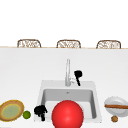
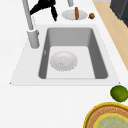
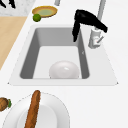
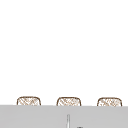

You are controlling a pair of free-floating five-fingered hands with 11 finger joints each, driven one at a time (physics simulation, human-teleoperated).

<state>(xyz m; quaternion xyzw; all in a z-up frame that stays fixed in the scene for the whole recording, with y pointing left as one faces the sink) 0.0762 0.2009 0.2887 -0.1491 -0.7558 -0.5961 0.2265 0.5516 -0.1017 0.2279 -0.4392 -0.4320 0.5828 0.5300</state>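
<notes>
— Beside the faucet (image 1: 67,72), what is the right hand (image 1: 78,76) doing?
— It hangs just right of the spout, fingers hanging down and relaxed, gripping nothing. The right side view shows it (image 3: 85,21) over the sink's back edge, close to the faucet lever (image 3: 99,40); whether it touches is unclear.
— And the left hand (image 1: 40,110)?
— It hovers at the front left corner of the sink (image 1: 42,85), fingers curled, holding nothing.
— Any writing?
— None readable.
— Containers?
— A white bowl (image 2: 63,60) sits in the basin, nothing in it. A white plate (image 3: 57,110) on the counter (image 1: 22,72) carries a brown baguette (image 3: 33,110), with a small brown item (image 3: 3,103) alongside. A woven yellow plate (image 1: 11,110) lies left, a lime (image 1: 26,115) just beside it.
</notes>
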